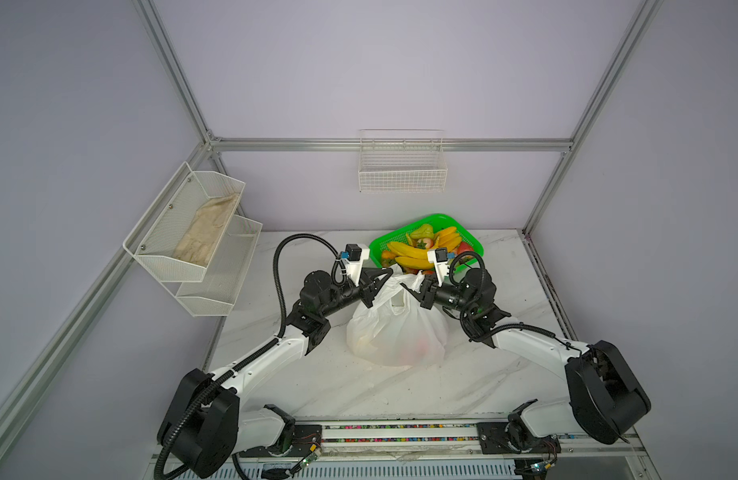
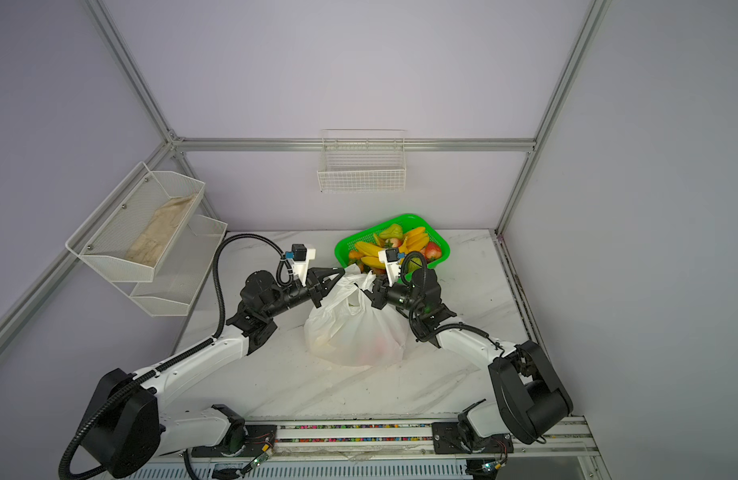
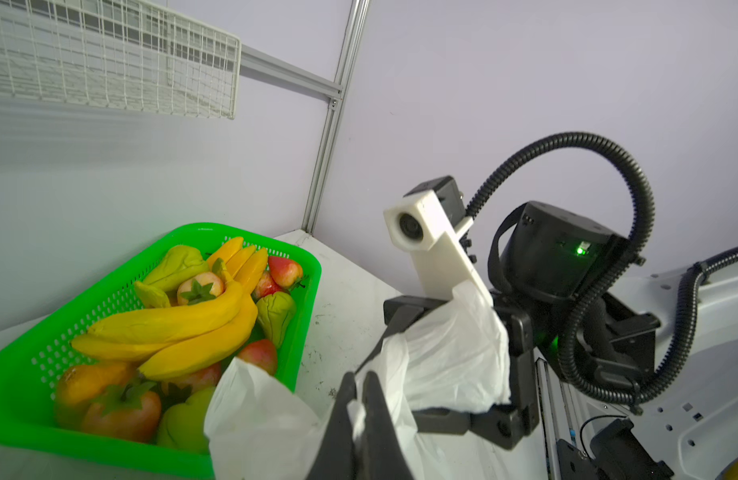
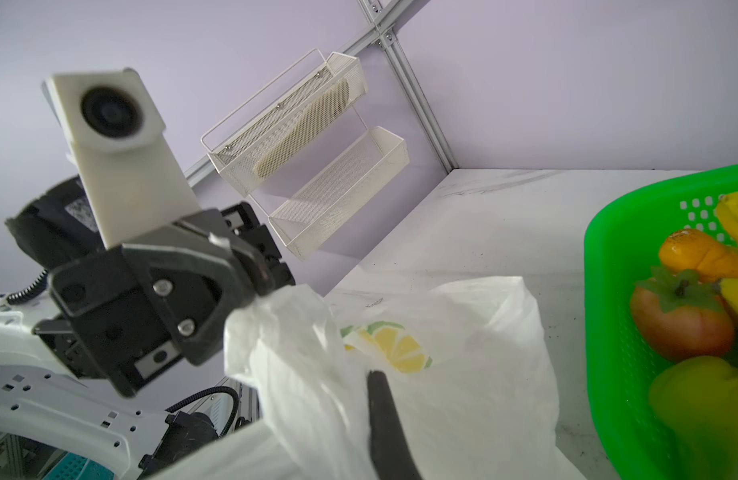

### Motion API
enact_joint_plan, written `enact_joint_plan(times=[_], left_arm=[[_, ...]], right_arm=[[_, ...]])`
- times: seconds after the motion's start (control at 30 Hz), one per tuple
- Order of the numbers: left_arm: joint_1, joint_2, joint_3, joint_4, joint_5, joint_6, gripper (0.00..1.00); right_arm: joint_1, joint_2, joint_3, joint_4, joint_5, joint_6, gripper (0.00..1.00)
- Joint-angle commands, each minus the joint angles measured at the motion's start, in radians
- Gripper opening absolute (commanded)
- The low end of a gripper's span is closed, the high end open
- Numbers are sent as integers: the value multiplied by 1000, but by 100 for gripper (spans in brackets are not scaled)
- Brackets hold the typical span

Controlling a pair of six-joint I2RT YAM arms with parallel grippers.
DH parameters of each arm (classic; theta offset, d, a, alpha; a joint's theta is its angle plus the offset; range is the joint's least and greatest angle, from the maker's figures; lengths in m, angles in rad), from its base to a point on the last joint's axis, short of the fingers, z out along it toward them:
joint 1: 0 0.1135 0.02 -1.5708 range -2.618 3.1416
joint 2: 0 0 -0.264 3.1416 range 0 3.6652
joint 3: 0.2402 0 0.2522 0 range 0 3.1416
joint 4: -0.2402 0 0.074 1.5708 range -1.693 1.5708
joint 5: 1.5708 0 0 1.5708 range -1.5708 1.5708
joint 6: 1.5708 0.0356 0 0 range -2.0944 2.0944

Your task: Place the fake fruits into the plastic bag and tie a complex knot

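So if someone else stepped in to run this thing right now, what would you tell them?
Grippers: left gripper shut on one handle of the thin white lemon-print plastic bag; right gripper shut on the other handle.
Where: the bag stands on the marble table, in front of the bright green mesh plastic basket.
Done: at least one reddish fruit shows faintly through the bag.
Left: no knot yet, so the handles need tying. Yellow plastic bananas and other fake fruits lie in the basket.
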Motion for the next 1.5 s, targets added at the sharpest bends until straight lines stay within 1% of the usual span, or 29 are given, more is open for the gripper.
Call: enact_joint_plan(times=[0.0,0.13,0.2,0.33,0.6,0.83,0.93,1.23,1.47], left_arm=[[-9,-22,-107,177,-26,32,0],[-31,2,-123,210,-10,24,0],[-41,15,-129,221,-10,23,0],[-55,23,-150,233,-28,12,0],[-65,36,-164,220,-68,12,0],[-65,30,-160,171,-120,13,0],[-66,25,-163,161,-120,19,0],[-68,18,-181,159,-110,9,0],[-69,34,-180,158,-104,8,1]], right_arm=[[10,17,6,71,34,59,4],[22,44,14,86,26,56,6],[22,53,15,90,44,71,6],[22,55,21,102,71,86,11],[22,41,34,76,32,1,17],[22,31,42,47,20,-49,24],[22,27,36,41,29,-64,26],[21,23,47,14,60,-59,33],[21,41,60,34,41,-41,33]])
